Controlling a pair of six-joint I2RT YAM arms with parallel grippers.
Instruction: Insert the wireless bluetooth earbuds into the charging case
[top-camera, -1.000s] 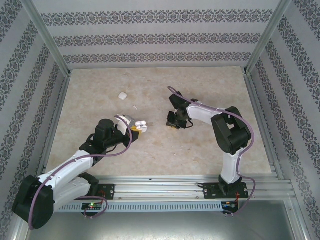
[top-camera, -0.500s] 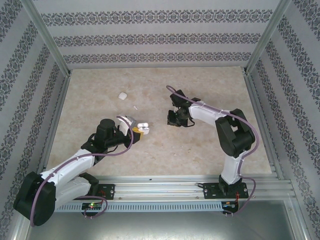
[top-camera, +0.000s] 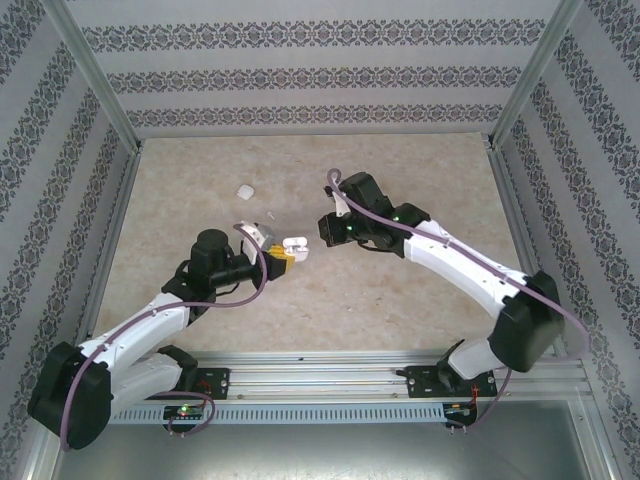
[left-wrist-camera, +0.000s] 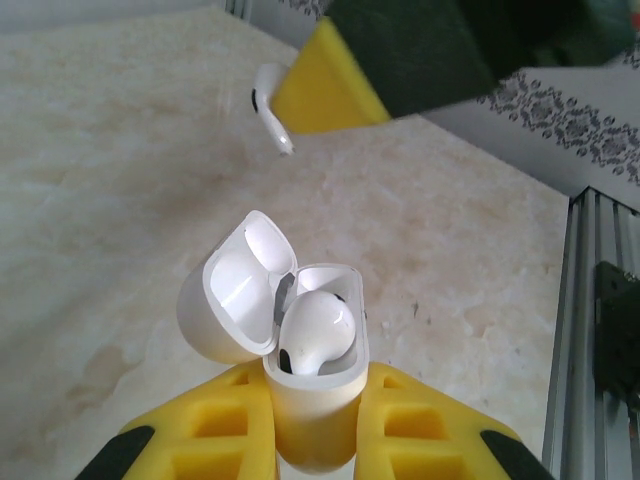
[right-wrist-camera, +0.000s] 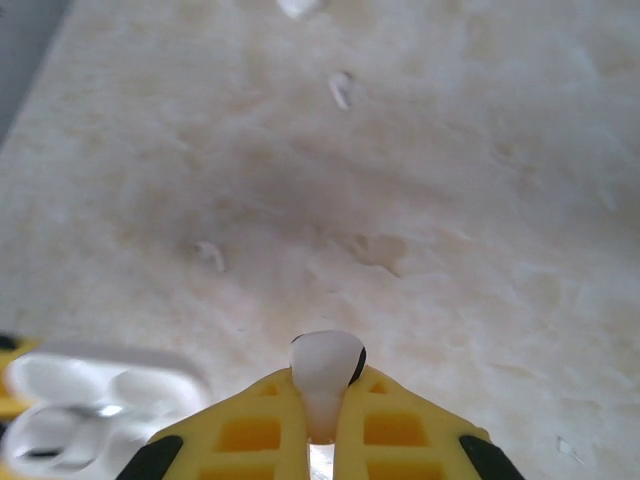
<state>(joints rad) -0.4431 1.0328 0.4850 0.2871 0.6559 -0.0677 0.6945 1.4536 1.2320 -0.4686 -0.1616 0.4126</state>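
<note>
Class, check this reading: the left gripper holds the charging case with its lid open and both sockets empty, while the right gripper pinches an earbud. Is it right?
Not both empty: the left wrist view shows a seated earbud in the charging case. The rest stands: the left gripper holds it, lid open, and the right gripper pinches a second earbud.

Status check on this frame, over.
Left tool shut on open charging case, one earbud seated. Right tool shut on second earbud, just short of case. Gap between clear.
</note>
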